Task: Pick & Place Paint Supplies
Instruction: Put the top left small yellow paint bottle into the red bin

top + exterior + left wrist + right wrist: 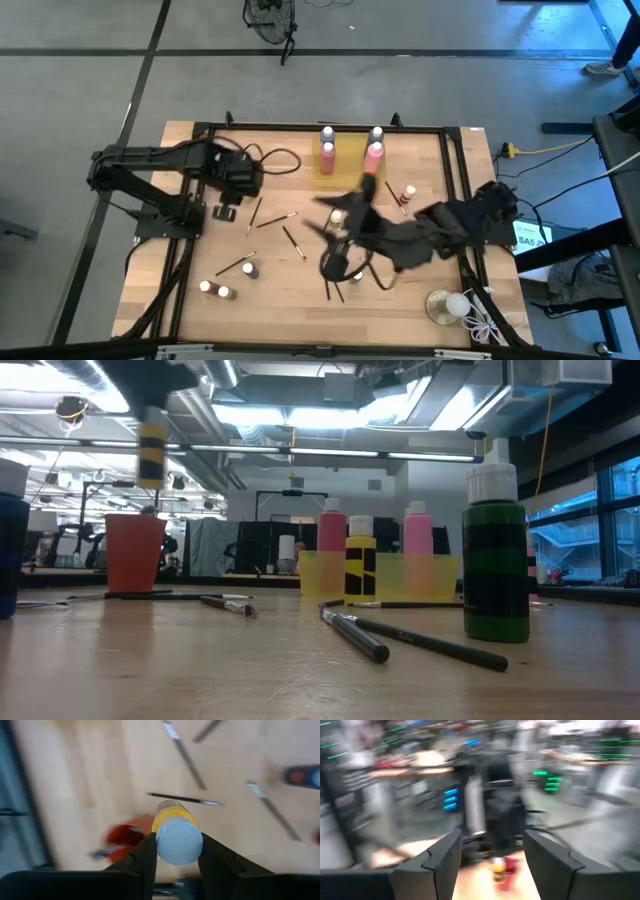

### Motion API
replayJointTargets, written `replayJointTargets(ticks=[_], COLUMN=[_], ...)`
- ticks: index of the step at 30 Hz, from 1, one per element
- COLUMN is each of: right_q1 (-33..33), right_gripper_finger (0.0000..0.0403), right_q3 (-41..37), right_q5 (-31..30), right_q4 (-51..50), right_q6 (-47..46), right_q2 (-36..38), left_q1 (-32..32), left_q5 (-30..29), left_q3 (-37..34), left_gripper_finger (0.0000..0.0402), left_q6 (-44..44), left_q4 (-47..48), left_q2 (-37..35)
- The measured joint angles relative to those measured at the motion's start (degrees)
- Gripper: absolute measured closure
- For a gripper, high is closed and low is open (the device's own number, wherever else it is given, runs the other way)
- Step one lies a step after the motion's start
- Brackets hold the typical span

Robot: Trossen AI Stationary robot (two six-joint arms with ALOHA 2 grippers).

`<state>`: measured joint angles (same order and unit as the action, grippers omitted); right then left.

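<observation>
Left pincer: clamps yellow bottle by its white cap, aloft. Keep upright; carry toward yellow tray at two o'clock. Right pincer: wide, empty.

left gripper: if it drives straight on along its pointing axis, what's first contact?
Likely the thin paintbrush lying on the wooden table, just beyond the yellow bottle that the left gripper holds; depth is unclear.

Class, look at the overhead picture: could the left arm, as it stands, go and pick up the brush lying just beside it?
Probably not yet. The left gripper is already shut on a yellow bottle, so its fingers are full. The brush itself lies uncovered on the table, close by.
</observation>
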<state>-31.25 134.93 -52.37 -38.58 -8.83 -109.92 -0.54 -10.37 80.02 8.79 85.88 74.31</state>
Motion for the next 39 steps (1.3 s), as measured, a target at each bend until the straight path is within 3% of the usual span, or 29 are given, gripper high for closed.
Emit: replayJointTargets(ticks=[3, 7, 15, 20, 31, 39], right_q1=[-2.74, -5.85, -8.04, -7.59, -8.84, -11.30], right_gripper_finger=[0.0190, 0.0190, 0.0190, 0.0190, 0.0190, 0.0190], right_q3=[0.04, 0.07, -0.24, -0.24, -0.24, -0.20], right_q5=[-13.25, -25.73, -36.59, -37.62, -37.62, -37.62], right_q4=[0.04, 0.26, -1.72, -7.27, -10.63, -11.72], right_q6=[-1.84, -2.78, -2.72, -2.04, 4.03, 6.30], right_q2=[0.54, 0.54, 0.51, 0.63, 1.29, 3.02], left_q1=[-3.10, -7.15, -11.15, -11.96, -15.97, -17.59], left_q5=[-2.98, -0.66, 3.72, 4.81, 8.25, 8.76], left_q3=[2.43, 3.29, 3.30, 7.72, 27.04, 28.68], left_gripper_finger=[0.0288, 0.0288, 0.0288, 0.0288, 0.0288, 0.0288], left_q6=[4.19, 6.86, 10.44, 13.90, 16.08, 15.51], left_q4=[-1.02, -6.97, -18.22, -17.83, -15.89, -15.57], left_q2=[3.08, 5.59, 7.61, 13.81, 30.20, 36.09])
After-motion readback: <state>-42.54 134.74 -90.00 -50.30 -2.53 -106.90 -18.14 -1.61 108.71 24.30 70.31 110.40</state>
